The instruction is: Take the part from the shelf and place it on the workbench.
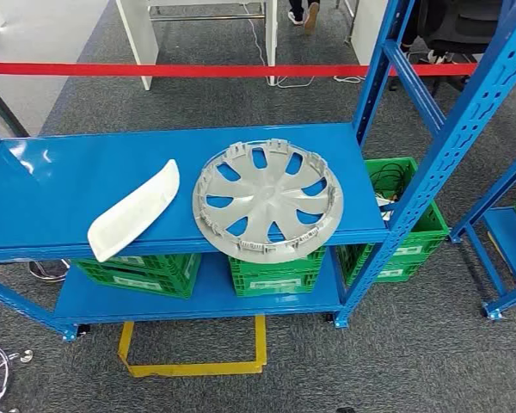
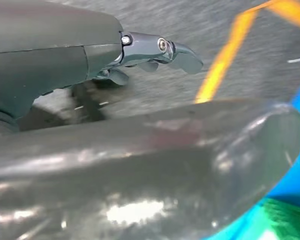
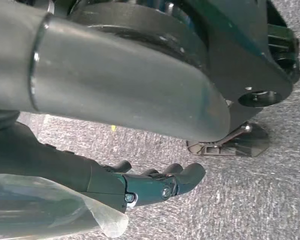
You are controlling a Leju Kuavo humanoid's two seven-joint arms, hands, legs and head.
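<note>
With both the left hand [image 2: 156,52] and right hand [image 3: 156,182] hanging empty, fingers loosely extended, you should reach for the wheel cover [image 1: 267,200] overhanging the shelf's [image 1: 60,185] front edge.

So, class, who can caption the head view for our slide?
Silver wheel cover and white curved part lying side by side on the blue shelf.

One silver hubcap [image 1: 267,200], one white trim panel [image 1: 134,210], several green crates [image 1: 276,275].
</note>
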